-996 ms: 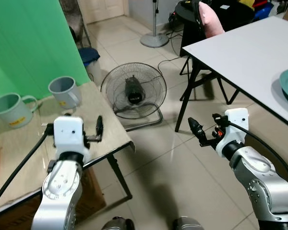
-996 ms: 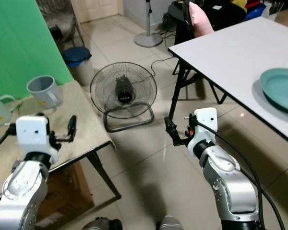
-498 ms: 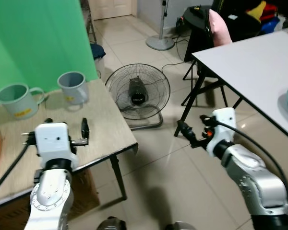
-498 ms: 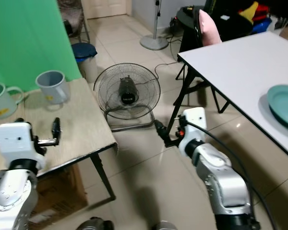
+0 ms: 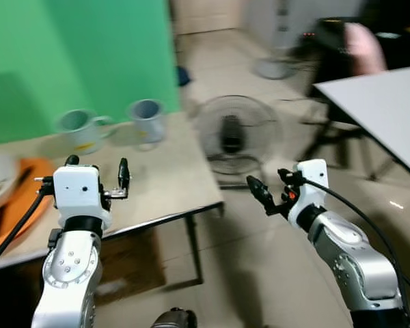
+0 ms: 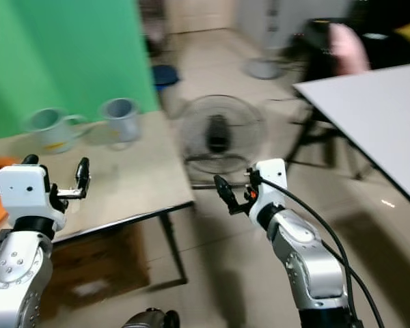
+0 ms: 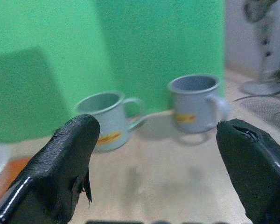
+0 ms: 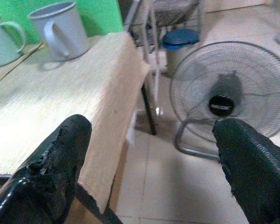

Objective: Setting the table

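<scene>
Bare tiled floor (image 5: 273, 273) opens right of the wooden table's edge (image 5: 184, 213), two mugs (image 7: 196, 102) beyond; my left gripper (image 5: 96, 179) and right gripper (image 5: 268, 193) spread wide, holding nothing.

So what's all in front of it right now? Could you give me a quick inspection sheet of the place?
Surface: beige table on the robot's left; white table on its right.
Job's things: two grey mugs, upright and apart, at the green wall; orange tray at the beige table's left end.
Clutter: nothing seen.
Grippers: left gripper open over the beige table; right gripper open, over the floor.
Cables: black cable along the right arm.
Surroundings: floor fan, blue bin, tiled floor.
</scene>
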